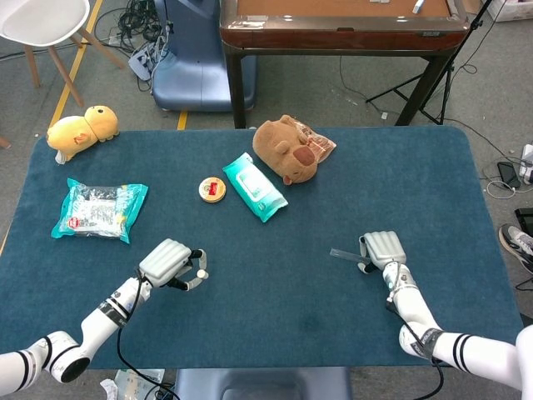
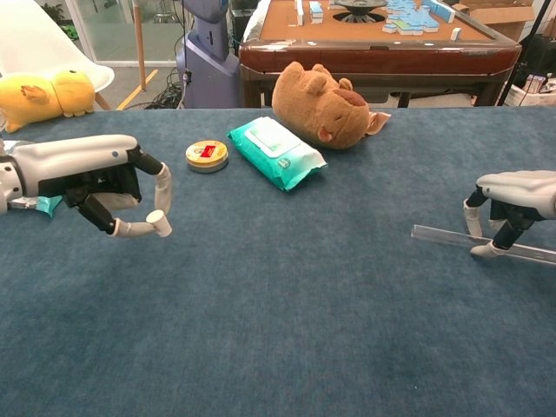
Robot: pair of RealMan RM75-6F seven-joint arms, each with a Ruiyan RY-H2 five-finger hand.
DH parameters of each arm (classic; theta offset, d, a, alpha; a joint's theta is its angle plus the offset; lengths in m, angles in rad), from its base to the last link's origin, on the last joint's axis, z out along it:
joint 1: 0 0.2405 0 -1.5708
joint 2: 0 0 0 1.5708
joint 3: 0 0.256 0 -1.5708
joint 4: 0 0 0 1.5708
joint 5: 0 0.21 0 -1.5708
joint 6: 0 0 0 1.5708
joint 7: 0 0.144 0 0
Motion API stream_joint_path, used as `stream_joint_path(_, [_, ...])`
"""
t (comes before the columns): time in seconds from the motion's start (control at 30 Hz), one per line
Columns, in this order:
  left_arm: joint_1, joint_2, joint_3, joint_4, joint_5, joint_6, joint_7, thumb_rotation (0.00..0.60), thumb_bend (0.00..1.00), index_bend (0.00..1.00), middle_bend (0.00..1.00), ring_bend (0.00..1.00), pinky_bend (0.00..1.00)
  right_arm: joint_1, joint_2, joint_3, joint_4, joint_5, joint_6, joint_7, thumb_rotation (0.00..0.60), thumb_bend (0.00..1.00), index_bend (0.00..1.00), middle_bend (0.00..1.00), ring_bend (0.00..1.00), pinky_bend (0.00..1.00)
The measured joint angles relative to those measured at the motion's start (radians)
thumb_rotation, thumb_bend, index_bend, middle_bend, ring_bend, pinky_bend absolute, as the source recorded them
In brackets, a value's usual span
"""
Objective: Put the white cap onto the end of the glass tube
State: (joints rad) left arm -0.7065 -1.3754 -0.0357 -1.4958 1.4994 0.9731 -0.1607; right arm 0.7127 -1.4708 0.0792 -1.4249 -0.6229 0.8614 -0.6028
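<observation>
The left hand hangs above the blue desk, fingers curled, with the white cap pinched between the thumb and a fingertip at the hand's inner end; the cap is clear of the desk surface. The right hand is lowered over the glass tube, which lies flat on the desk. Its fingertips come down on the tube, one pressing on the near side and others behind it; the tube's free end projects toward the left hand. Whether the right hand has a firm grip on the tube or only rests on it cannot be told from either view. In the head view the same tube end shows just to the inner side of the right hand, well apart from the left hand and its cap. Beyond the left hand lie a round tin and a pack of wet wipes; a brown plush animal sits farther back, between the two hands.
</observation>
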Motion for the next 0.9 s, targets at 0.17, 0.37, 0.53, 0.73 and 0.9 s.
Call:
stream_joint_path(0.17, [0.001, 0.007, -0.010, 0.003, -0.013, 0.000, -0.023, 0.600, 0.29, 0.54, 1.00, 1.00, 1.00, 0.008, 0.004, -0.001, -0.003, 0.007, -0.008, 0.007, 0.600, 0.47, 0.60, 0.96, 1.00, 1.00])
stream_joint_path(0.37, [0.001, 0.035, -0.033, 0.003, -0.040, -0.005, -0.077, 0.600, 0.29, 0.54, 1.00, 1.00, 1.00, -0.004, 0.029, 0.032, -0.044, -0.044, -0.019, 0.112, 0.600, 0.49, 0.61, 0.96, 1.00, 1.00])
stream_joint_path(0.53, [0.000, 0.087, -0.070, -0.015, -0.078, -0.013, -0.152, 0.600, 0.29, 0.54, 1.00, 1.00, 1.00, -0.023, 0.072, 0.087, -0.109, -0.163, -0.029, 0.270, 0.600, 0.52, 0.61, 0.95, 1.00, 1.00])
stream_joint_path(0.73, [0.003, 0.158, -0.118, -0.053, -0.126, -0.018, -0.239, 0.600, 0.30, 0.54, 1.00, 1.00, 1.00, -0.034, 0.086, 0.150, -0.156, -0.339, -0.013, 0.439, 0.600, 0.52, 0.61, 0.95, 1.00, 1.00])
stream_joint_path(0.9, [0.006, 0.202, -0.160, -0.082, -0.164, -0.024, -0.317, 0.600, 0.29, 0.55, 1.00, 1.00, 1.00, -0.020, 0.039, 0.183, -0.156, -0.463, 0.016, 0.527, 0.600, 0.52, 0.62, 0.94, 1.00, 1.00])
